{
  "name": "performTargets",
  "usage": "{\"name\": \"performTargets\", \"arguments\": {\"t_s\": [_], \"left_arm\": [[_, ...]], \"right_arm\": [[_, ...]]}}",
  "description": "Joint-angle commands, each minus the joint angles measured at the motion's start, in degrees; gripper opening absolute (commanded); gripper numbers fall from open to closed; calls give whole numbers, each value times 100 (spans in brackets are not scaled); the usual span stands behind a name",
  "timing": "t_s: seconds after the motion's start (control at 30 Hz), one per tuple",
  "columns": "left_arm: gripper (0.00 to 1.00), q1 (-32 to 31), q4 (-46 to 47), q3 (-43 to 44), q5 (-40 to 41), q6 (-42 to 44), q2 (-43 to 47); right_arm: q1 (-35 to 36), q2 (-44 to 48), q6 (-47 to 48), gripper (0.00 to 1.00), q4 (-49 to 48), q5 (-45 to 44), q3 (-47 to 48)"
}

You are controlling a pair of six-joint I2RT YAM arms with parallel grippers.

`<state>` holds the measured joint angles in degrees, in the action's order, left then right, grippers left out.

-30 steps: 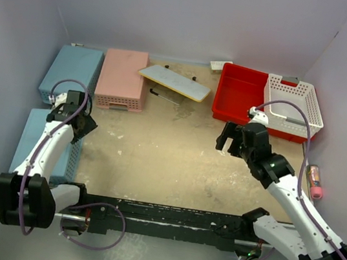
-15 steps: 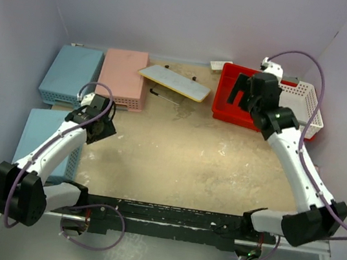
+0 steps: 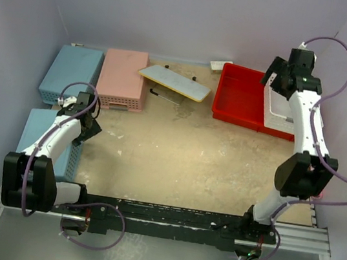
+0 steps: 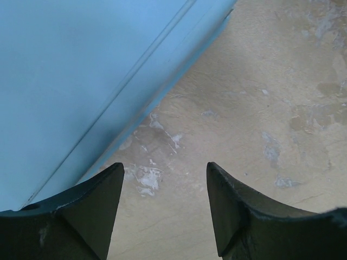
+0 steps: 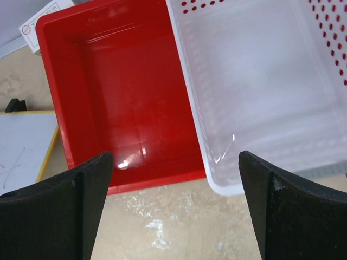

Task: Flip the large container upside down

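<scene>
- The large red bin (image 3: 240, 99) stands right way up at the far right of the table (image 3: 182, 157), open mouth to the ceiling, so the turn is not yet begun
- A white perforated basket (image 3: 292, 107) sits in or on the bin's right half, its left wall running across the red floor; how deep it is seated I cannot tell
- In my judgement that basket is the obstacle: tipped with the bin, it would tumble out or jam the roll, so it likely needs lifting clear first
- The right gripper (image 3: 278, 77) is stretched far out and hangs above the bin; in the wrist view the right gripper (image 5: 174, 179) has its fingers spread wide and pinches nothing
- Its gap straddles the seam where the basket wall (image 5: 187, 97) meets the red interior (image 5: 119, 92), a sensible spot for closing on either the basket's edge or the bin's near wall
- The left gripper (image 3: 86, 127) is also spread and empty, low over bare table just beside the near light-blue container (image 3: 44, 143), well apart from the bin; it seems parked out of the way
- A yellow-edged board (image 3: 174, 81) lies just left of the bin, so rolling the bin that way risks hitting it
- The smooth red walls look slippery; a rim grasp could slide
</scene>
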<state>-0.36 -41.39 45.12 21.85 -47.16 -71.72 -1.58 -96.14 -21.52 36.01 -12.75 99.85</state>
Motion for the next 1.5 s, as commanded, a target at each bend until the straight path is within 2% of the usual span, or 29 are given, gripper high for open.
{"name": "performTargets", "arguments": {"t_s": [0.0, 0.2, 0.4, 0.5, 0.67, 0.8, 0.97, 1.07, 1.33, 1.47], "left_arm": [[60, 66, 129, 244, 202, 233, -208], [60, 80, 142, 330, 68, 381, -129], [61, 96, -225, 711, 487, 712, 23], [61, 106, -295, 873, 262, 872, 166], [61, 98, -67, 1155, -987, 1132, 893], [61, 98, 124, 1441, -1574, 1106, 1424], [61, 98, -18, 1777, -1849, 1143, 1451], [61, 98, -10, 1813, -1977, 1141, 1464], [61, 98, -205, 2170, -2123, 1107, 1482], [62, 98, -193, 2299, -2097, 1077, 1574]], "right_arm": [[-25, -782, 354, 100, 570, 219, 980], [-58, -1853, 661, 96, 1221, 101, 1902], [-183, -2240, 703, 75, 1270, 252, 1915], [-193, -2240, 702, 54, 1200, 504, 1875], [-193, -1951, 613, 0, 1249, 566, 1989], [-184, -1206, 553, 0, 934, 514, 1869], [-185, 28, 216, 0, 528, 1031, 1404], [-184, 740, -72, 0, 142, 1548, 873], [-184, 2471, -1178, 0, -1435, 3907, -1087], [46, 3116, -1522, 0, -1687, 4192, -1846]]}}
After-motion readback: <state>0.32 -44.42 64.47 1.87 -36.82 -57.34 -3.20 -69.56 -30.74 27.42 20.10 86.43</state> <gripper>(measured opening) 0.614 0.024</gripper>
